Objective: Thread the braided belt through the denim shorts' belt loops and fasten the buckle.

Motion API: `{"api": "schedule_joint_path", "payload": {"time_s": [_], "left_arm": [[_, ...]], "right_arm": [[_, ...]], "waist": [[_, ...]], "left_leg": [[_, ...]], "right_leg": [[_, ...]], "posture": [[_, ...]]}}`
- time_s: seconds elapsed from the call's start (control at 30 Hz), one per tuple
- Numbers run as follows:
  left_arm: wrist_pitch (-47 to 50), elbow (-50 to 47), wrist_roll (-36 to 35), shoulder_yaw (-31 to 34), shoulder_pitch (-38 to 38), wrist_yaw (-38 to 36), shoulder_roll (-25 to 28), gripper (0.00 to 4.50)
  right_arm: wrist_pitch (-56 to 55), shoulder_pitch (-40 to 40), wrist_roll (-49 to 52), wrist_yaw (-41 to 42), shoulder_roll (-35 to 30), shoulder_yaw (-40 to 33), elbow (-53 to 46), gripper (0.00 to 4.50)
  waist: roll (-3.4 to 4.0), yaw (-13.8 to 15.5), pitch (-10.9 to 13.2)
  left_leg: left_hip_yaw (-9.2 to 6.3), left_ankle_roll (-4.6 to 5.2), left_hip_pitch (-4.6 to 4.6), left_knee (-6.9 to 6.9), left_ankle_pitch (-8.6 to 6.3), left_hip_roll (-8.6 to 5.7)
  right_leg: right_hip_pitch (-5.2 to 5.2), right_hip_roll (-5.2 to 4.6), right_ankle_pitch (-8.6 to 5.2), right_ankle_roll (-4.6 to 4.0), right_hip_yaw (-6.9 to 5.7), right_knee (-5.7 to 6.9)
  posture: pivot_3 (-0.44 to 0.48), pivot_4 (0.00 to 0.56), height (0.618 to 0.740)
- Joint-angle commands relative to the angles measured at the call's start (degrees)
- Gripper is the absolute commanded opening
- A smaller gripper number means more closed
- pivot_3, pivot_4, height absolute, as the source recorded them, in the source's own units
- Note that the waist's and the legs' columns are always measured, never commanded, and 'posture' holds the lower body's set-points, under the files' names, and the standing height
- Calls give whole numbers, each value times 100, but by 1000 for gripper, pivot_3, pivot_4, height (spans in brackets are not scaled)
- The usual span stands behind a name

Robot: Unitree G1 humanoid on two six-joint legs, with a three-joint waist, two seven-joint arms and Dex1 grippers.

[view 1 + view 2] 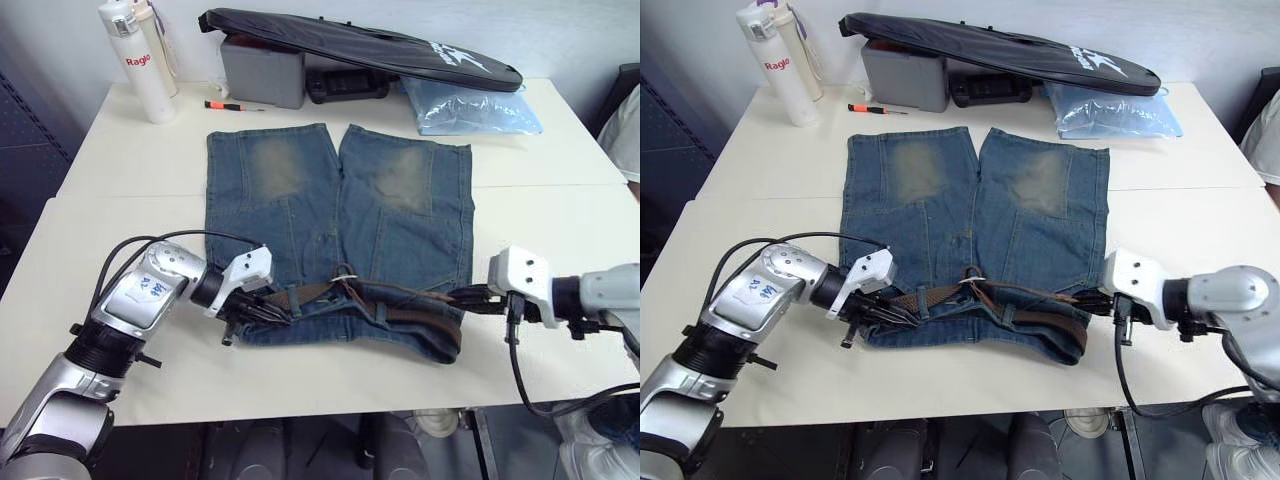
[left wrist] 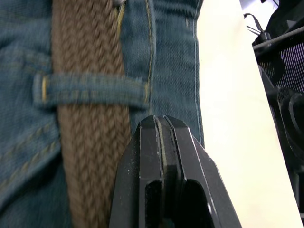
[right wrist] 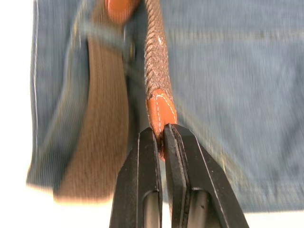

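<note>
— Position of the denim shorts (image 1: 335,220)?
— Flat on the table (image 1: 120,150), waistband nearest the robot.
— Surroundings?
— Bottle (image 1: 140,60) behind-left; bag (image 1: 360,45) behind; braided belt (image 1: 400,310) along their waistband.

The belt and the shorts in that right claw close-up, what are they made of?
The belt looks like woven brown cord or fabric: plaited strands show. Its tip seems smooth tan leather, stitched round the edge, pinched in the right claw. The shorts look like faded blue denim.
</note>
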Motion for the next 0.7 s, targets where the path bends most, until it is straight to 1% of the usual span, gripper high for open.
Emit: {"api": "schedule_joint_path", "payload": {"time_s": [0.03, 0.13, 0.2, 0.3, 0.5, 0.7], "left_arm": [[-94, 45, 130, -42, -28, -201, 198, 0], [-160, 71, 156, -49, -4, -344, 327, 0], [-215, 76, 172, -49, 50, -449, 441, 0], [-322, 132, 202, -39, 101, -562, 583, 0], [-516, 317, 314, -50, 79, -699, 719, 0], [-721, 517, 452, -64, 11, -885, 882, 0]], "right_arm": [[-732, 359, -365, 57, -247, -523, 135, 10], [-1695, 609, -770, -91, -204, -604, 182, 10], [-2311, 831, -914, -263, 14, -578, -8, 10], [-2910, 1043, -1078, -446, 202, -518, -219, 10], [-3791, 1424, -1438, -642, 275, -534, -77, 10], [-3870, 1595, -1467, -765, 327, -376, -54, 10]], "waist": [[0, 6, 0], [0, 0, 0], [0, -1, 0], [0, -1, 0], [0, -12, 0], [0, -15, 0]], "left_leg": [[-1, 0, 0, 0, 0, 0], [-1, 0, 2, 0, 0, 0], [0, 0, 2, 0, 0, 0], [0, 0, 3, 0, 0, 1], [2, 0, 8, 0, 0, 2], [3, 0, 9, 0, 0, 1]], "right_leg": [[1, 0, 0, 0, -1, 0], [2, 0, 0, 0, 0, 0], [1, 0, 0, 0, 0, 0], [2, 1, 0, 0, 0, 0], [2, 1, 0, 0, 4, 3], [4, 1, 0, 0, 4, 2]], "posture": [[0, 150, 740], [0, 150, 740], [0, 150, 740], [0, 150, 740], [0, 150, 740], [0, 150, 740]]}}
